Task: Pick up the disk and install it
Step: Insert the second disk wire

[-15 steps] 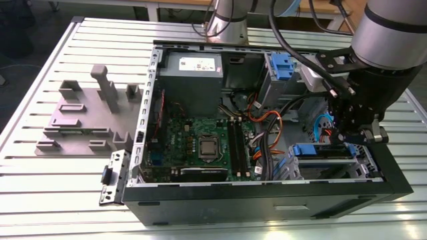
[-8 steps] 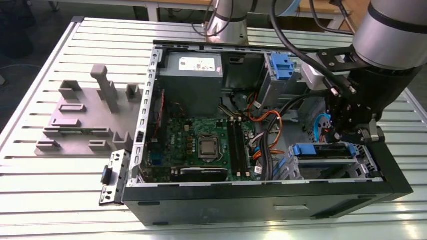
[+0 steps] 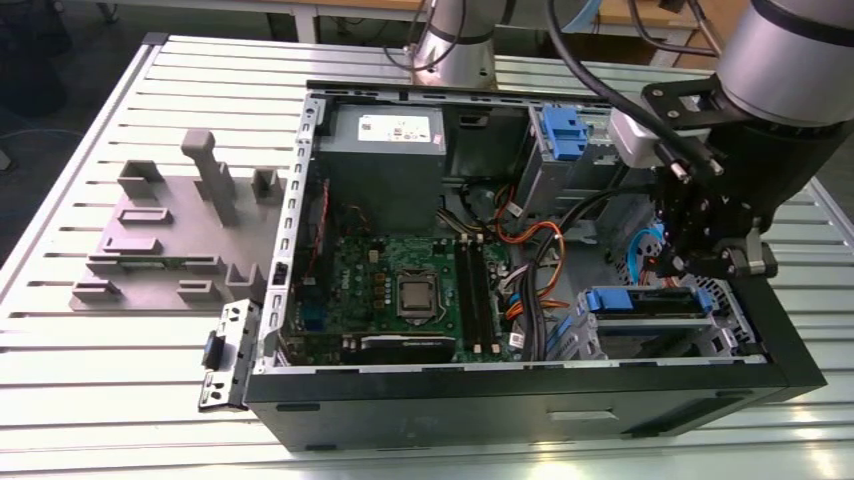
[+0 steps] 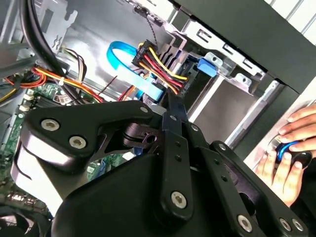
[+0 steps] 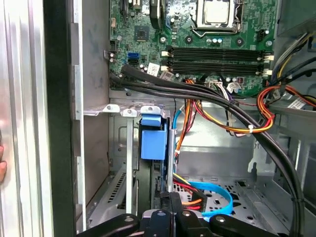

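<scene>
My gripper (image 3: 683,272) hangs inside the open computer case (image 3: 534,385) at the exterior view's right, just above the metal drive cage (image 3: 654,324). Its fingers (image 4: 171,106) stand together, shut, with nothing that I can make out between them. They point at the cage mouth next to the blue plastic latch (image 5: 153,138), which I also see in the second wrist view as the latch (image 4: 207,65) and in the exterior view as the latch (image 3: 617,300). The disk is hidden; I cannot tell whether it sits in the dark slot (image 5: 148,190) under the latch.
Bundled black, red, yellow and orange cables (image 5: 232,118) and a blue ribbon cable (image 4: 123,52) run close past the gripper. The motherboard (image 3: 400,290) and a grey metal box with a white sticker (image 3: 387,150) fill the case's left. A grey fixture (image 3: 174,235) lies on the slatted table. A person's hand (image 4: 289,148) rests outside the case.
</scene>
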You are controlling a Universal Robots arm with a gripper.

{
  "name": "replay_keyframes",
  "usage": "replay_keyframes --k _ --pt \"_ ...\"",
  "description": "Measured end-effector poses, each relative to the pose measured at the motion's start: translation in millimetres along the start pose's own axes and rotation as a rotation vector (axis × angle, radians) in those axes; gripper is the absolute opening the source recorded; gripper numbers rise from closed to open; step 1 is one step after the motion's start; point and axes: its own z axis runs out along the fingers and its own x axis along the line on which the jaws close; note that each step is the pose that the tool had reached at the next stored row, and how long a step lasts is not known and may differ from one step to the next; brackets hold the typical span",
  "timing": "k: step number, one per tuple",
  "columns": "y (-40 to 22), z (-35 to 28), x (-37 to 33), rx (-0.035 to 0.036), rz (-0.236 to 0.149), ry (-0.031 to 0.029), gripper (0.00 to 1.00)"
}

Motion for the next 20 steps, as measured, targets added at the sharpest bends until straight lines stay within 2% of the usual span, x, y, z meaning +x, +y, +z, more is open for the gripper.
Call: replay_keyframes --k 6,10,14,20 --pt "-1.9 -12.4 0.5 -0.0032 0.000 -0.0011 0.11" --pt "-3.1 -20.7 0.7 -0.0081 0.000 -0.0024 0.11" --pt "-4.6 -23.0 0.2 -0.0131 0.000 -0.0031 0.11" --pt "-10.4 -22.4 -1.5 -0.0387 0.001 -0.0032 0.11"
